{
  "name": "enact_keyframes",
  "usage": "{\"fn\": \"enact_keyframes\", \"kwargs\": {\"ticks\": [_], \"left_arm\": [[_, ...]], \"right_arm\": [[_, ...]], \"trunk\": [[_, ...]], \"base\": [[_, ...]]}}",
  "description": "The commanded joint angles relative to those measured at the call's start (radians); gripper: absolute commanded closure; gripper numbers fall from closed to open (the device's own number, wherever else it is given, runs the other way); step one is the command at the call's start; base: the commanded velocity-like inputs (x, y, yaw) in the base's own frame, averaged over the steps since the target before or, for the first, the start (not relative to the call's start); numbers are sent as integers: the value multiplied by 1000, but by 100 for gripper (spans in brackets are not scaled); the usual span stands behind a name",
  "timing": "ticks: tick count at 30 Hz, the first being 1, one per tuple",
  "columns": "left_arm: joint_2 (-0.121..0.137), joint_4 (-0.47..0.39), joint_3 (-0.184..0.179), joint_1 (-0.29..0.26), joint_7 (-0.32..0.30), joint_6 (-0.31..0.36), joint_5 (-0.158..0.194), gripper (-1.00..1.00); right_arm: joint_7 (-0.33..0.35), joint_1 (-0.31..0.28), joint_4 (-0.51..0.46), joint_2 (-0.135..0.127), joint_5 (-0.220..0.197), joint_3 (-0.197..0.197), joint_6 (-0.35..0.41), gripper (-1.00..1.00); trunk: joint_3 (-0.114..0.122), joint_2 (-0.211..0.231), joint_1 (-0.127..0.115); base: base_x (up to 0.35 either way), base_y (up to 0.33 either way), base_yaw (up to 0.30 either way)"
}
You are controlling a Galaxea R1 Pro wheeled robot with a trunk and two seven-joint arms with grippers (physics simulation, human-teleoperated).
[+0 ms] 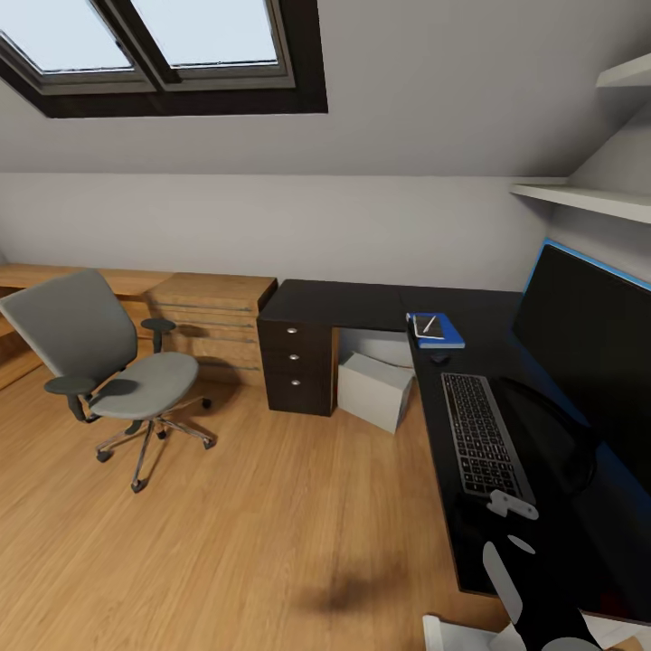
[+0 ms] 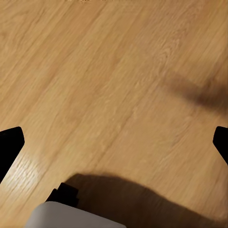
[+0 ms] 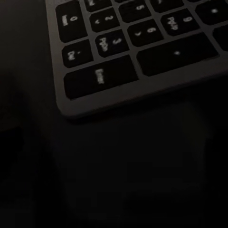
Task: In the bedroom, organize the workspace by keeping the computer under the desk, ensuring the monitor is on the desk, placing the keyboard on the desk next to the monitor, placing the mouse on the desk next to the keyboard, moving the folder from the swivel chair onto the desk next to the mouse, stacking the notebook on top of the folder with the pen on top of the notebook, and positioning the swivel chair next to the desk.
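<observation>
Desk [image 1: 362, 303] set: keyboard [image 1: 481, 432] beside monitor [image 1: 588, 353], folder [image 1: 438, 330] stack at 12 o'clock. My left gripper [image 2: 114, 137] spread, empty; right: cannot tell. Swivel chair [image 1: 108, 362] stranded at 9, I fetch next.

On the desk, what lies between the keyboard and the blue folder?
In the head view, the mouse lies on the desk between the keyboard and the folder.
</observation>
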Motion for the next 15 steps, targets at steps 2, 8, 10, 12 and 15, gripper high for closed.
{"fn": "enact_keyframes", "kwargs": {"ticks": [2,8,10,12,15], "left_arm": [[0,0,-1,0,-1,-3,8,-100],[0,0,-2,0,-1,-3,8,-100],[0,0,-1,0,-1,-3,8,-100],[0,0,-1,0,-1,-3,8,-100],[0,1,-1,0,0,-2,8,-100]], "right_arm": [[-4,0,-2,0,-9,1,5,-100],[-4,0,-2,0,-10,1,5,-100],[-4,0,-2,0,-10,1,5,-100],[-4,0,-2,0,-10,1,5,-100],[-4,0,-2,0,-10,1,5,-100]], "trunk": [[-1,-1,0],[-1,-1,0],[-1,-1,0],[-1,-1,0],[-1,-1,0]], "base": [[102,0,0],[110,0,0],[47,0,0],[30,0,0],[16,0,0]]}}
